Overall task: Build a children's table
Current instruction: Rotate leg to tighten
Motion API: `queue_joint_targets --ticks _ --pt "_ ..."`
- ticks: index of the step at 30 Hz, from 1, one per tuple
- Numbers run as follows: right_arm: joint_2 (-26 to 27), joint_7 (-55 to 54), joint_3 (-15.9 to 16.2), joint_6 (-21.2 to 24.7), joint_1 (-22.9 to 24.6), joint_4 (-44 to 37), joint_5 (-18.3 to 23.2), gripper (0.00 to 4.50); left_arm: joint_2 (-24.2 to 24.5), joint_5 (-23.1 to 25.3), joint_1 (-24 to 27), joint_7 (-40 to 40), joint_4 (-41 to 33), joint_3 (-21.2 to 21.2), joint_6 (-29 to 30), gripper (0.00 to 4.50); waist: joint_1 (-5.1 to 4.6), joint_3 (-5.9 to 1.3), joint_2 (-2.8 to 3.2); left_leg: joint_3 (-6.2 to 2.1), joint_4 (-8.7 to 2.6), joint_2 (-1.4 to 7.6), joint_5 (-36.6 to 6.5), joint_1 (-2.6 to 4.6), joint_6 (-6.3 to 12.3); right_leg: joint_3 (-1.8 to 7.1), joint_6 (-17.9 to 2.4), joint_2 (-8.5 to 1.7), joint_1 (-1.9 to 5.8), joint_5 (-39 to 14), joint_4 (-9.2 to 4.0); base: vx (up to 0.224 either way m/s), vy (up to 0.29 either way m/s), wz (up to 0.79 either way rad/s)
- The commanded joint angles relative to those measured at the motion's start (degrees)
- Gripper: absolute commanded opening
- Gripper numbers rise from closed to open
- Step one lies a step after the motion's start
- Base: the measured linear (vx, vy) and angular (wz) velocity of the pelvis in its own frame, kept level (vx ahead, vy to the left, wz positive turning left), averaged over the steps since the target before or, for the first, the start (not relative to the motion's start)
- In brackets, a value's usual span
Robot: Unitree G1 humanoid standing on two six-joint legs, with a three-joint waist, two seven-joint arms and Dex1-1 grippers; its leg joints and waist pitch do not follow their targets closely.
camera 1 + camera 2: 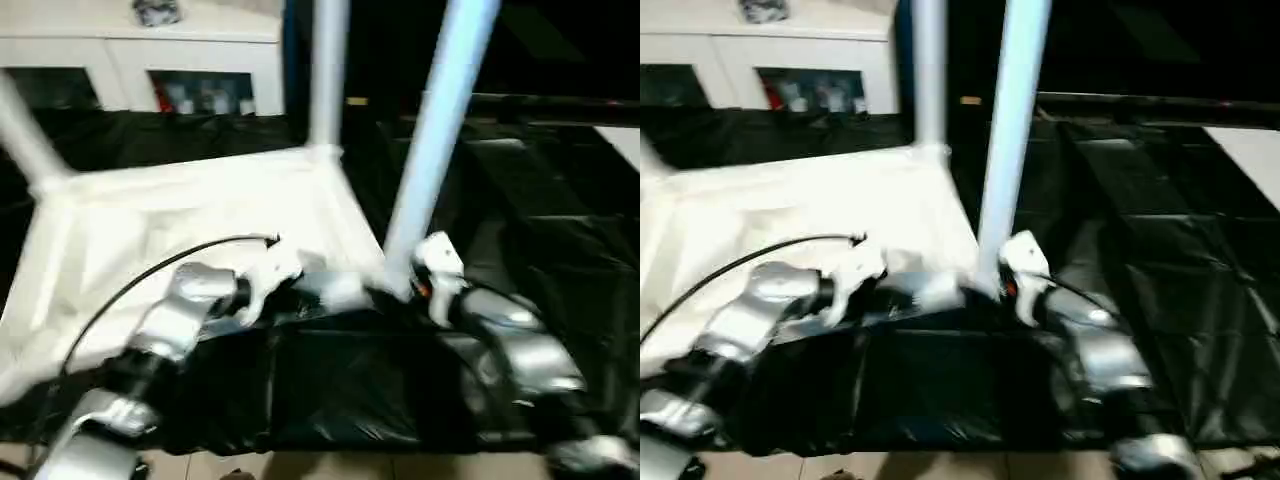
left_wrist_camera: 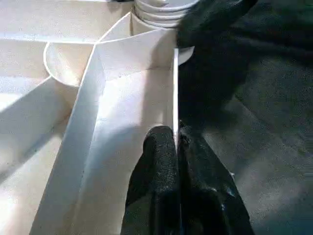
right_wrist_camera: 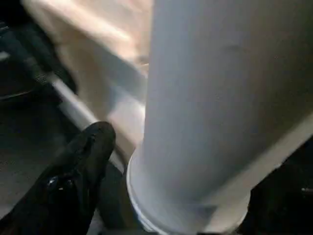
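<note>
The children's table lies upside down on the black cloth, its white top (image 1: 180,220) showing the ribbed underside. Three white legs stand up from its corners: one at the far left (image 1: 25,135), one at the back (image 1: 327,70) and one at the near right (image 1: 440,130). My left gripper (image 2: 176,142) is shut on the thin rim wall (image 2: 174,88) of the top, close to the near right corner socket (image 2: 156,12). My right gripper (image 1: 405,285) stands open around the foot of the near right leg (image 3: 210,98), with one black finger (image 3: 83,166) a little apart from the tube.
The black-draped work surface (image 1: 560,250) stretches to the right and in front of the top. White cabinets (image 1: 140,60) stand behind. A black cable (image 1: 130,285) loops over my left forearm. The tiled floor (image 1: 330,465) shows below the near edge.
</note>
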Motion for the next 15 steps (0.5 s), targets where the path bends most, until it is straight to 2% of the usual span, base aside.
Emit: queue_joint_targets --ticks 1,3,4,5,6,8,15 --pt "-1.6 7.1 2.8 0.7 0.4 -4.0 1.8 4.01 0.2 -3.3 0.4 -6.1 -2.9 -1.8 -1.9 0.00 0.05 -3.02 -0.25 0.35 -3.55 0.85 -11.6 0.00 2.98 1.71 -13.3 -2.01 2.97 -6.0 -3.67 0.000 0.000 0.00" --pt "-3.3 10.3 3.7 1.5 0.7 -5.3 2.7 4.01 1.4 -3.7 0.5 -8.0 -3.2 -1.8 -1.9 0.00 0.25 -2.96 -0.27 0.36 -3.57 0.99 -11.9 0.04 3.25 1.71 -13.2 -1.95 2.98 -6.8 -3.68 0.000 0.000 0.00" --pt "-3.6 10.9 3.9 1.7 0.7 -5.5 2.9 3.84 1.6 -3.8 0.5 -8.3 -3.2 -1.9 -1.8 0.00 0.37 -2.93 -0.24 0.41 -3.54 1.03 -12.0 0.12 3.34 1.73 -13.2 -1.95 2.90 -6.9 -3.72 0.000 0.000 0.00" --pt "-4.3 12.3 4.3 2.0 0.8 -5.9 3.1 3.84 2.0 -4.0 0.5 -9.1 -3.3 -1.9 -1.8 0.00 0.42 -2.94 -0.54 0.51 -3.50 1.07 -12.0 0.07 3.40 1.73 -13.4 -1.96 2.79 -6.9 -3.70 0.000 0.000 0.00" --pt "-5.1 13.5 4.8 2.1 0.9 -6.2 3.3 3.75 2.5 -4.2 0.4 -9.8 -3.3 -1.9 -2.0 0.00 0.65 -2.90 -0.59 0.43 -3.58 1.07 -12.0 0.11 3.27 1.69 -13.4 -2.05 2.80 -7.8 -3.67 0.000 0.000 0.00" --pt "-5.6 14.6 5.2 2.4 0.9 -6.3 3.6 3.54 3.2 -4.6 0.4 -11.2 -3.2 -2.0 -2.0 0.00 0.66 -2.89 -0.53 0.43 -3.59 1.10 -12.0 0.13 2.98 1.77 -13.2 -2.10 2.75 -8.4 -3.69 0.000 0.000 0.00" --pt "-5.9 17.6 5.8 3.4 1.1 -7.0 4.4 3.07 4.4 -5.4 0.3 -14.2 -3.1 -2.0 -1.6 0.00 0.72 -3.07 -0.80 0.47 -3.34 1.03 -9.8 0.01 3.27 1.69 -14.0 -2.12 2.87 -5.3 -3.24 0.000 0.000 0.00"
